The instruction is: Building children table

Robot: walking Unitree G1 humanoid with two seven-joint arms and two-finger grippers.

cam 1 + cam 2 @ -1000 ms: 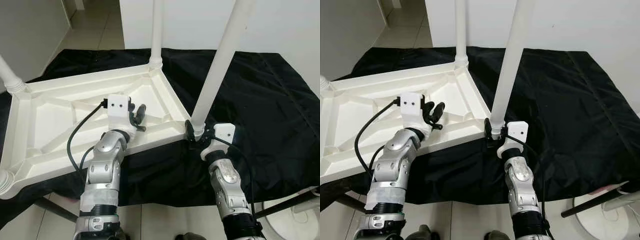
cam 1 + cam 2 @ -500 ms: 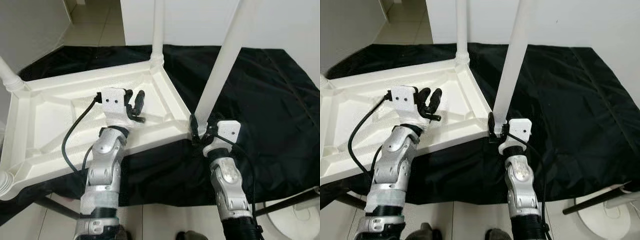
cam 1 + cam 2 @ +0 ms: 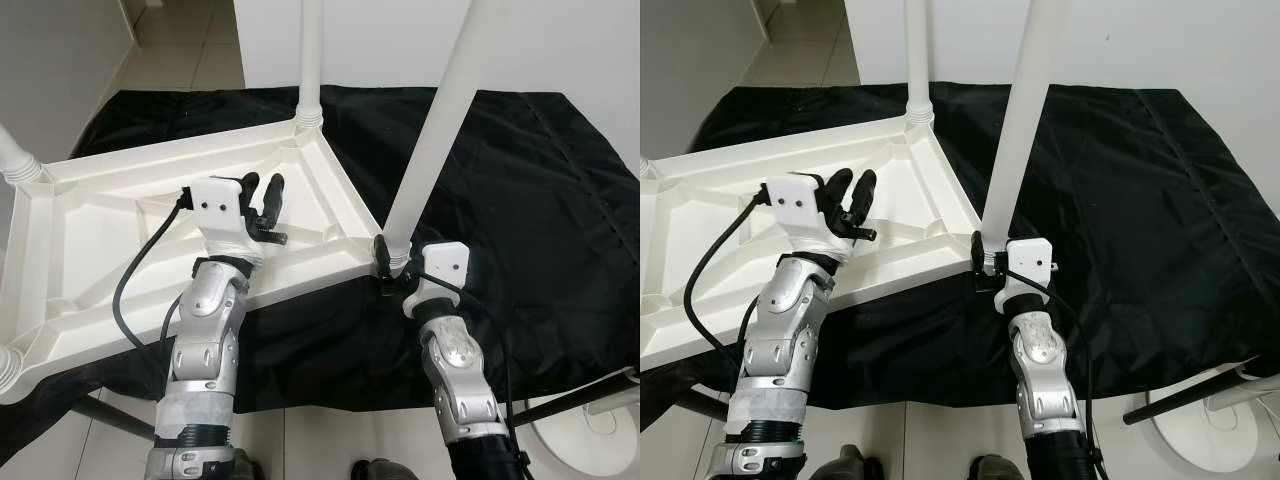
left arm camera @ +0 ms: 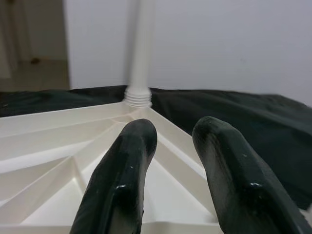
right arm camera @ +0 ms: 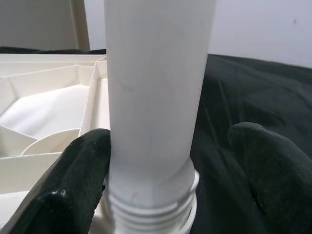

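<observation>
In the eye views, the left gripper (image 3: 263,196) is hovering higher over the upturned white table top (image 3: 90,250) than a second ago, jaws narrowly parted and empty. The right gripper (image 3: 989,252) is still sitting at the near corner, around the base of the white table leg (image 3: 435,120) standing in its socket. The table top is lying on a black cloth (image 3: 540,200) covering the surface, with another leg (image 3: 310,60) rising at the far corner.

In the left wrist view, the two fingers (image 4: 126,170) are pointing toward that far leg (image 4: 140,58).

In the right wrist view, one finger (image 5: 83,180) is touching the leg (image 5: 156,97); the other (image 5: 273,170) is standing apart from it.
</observation>
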